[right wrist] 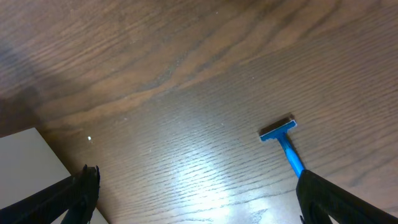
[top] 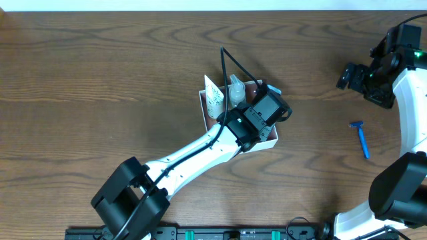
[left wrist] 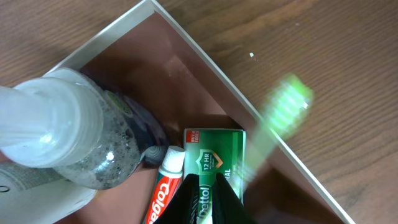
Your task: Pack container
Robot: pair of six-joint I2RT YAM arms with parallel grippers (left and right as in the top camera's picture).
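Note:
The container point(top: 203, 110) is a shallow white-walled box with a pinkish-brown inside point(left wrist: 186, 74), at the table's middle. In it are a clear bottle point(left wrist: 68, 130), a red-and-white toothpaste tube point(left wrist: 165, 186) and a green-and-white soap box point(left wrist: 214, 152). My left gripper point(left wrist: 206, 177) hangs over the soap box, shut, with only a slit between its fingers. A green toothbrush point(left wrist: 280, 112), blurred, is held between the fingers, above the container. My right gripper point(right wrist: 199, 199) is wide open above bare table at the far right point(top: 353, 75).
A blue razor point(top: 361, 139) lies on the wood at the right, close to my right gripper's right finger point(right wrist: 283, 140). A white tube point(top: 213, 97) stands in the container's left side. A white flat surface point(right wrist: 25, 162) shows at the lower left of the right wrist view.

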